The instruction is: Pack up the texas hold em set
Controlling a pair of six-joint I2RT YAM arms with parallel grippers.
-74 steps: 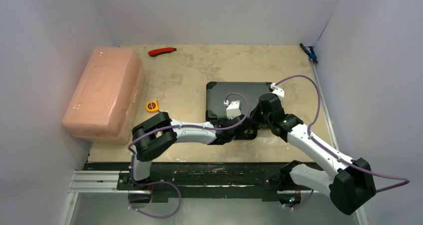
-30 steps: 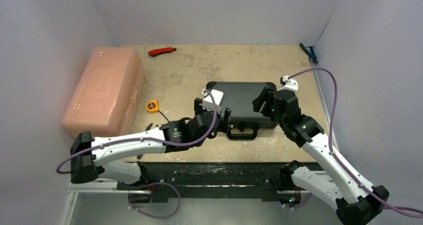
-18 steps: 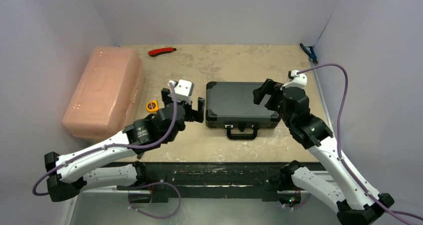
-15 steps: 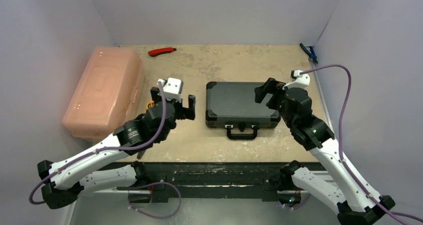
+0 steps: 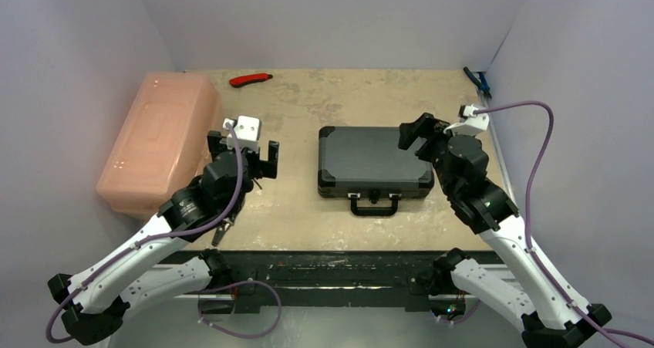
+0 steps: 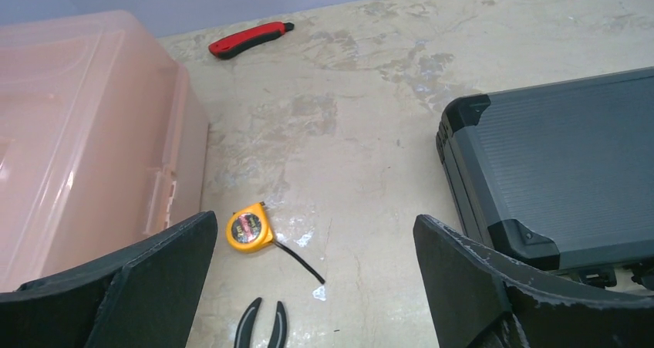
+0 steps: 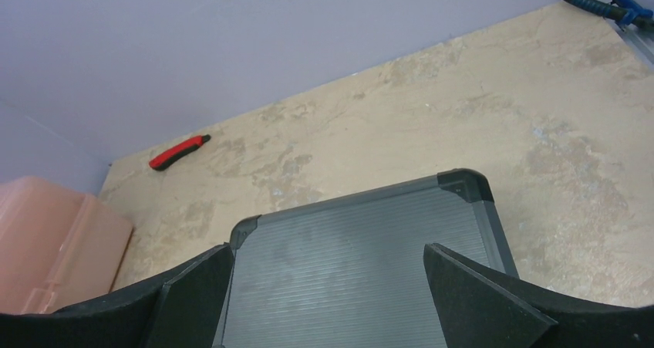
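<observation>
The texas hold em set's black briefcase (image 5: 374, 163) lies closed and flat mid-table, its handle (image 5: 375, 206) facing the arms. It also shows in the left wrist view as the briefcase (image 6: 563, 163) and in the right wrist view as its ribbed lid (image 7: 362, 248). My left gripper (image 5: 244, 151) hovers left of the case, apart from it, open and empty (image 6: 315, 240). Above the case's right far corner my right gripper (image 5: 423, 134) is raised, open, nothing between its fingers (image 7: 328, 267).
A large pink plastic box (image 5: 158, 143) fills the left side. A yellow tape measure (image 6: 248, 229) and black plier handles (image 6: 262, 325) lie under the left gripper. A red utility knife (image 5: 251, 79) sits at the back, a blue-handled tool (image 5: 478, 82) at the far right corner.
Both grippers have left the case's front edge and opened wide. The left swung away to the left over the tape measure; the right rose toward the case's right far corner. The case stayed put.
</observation>
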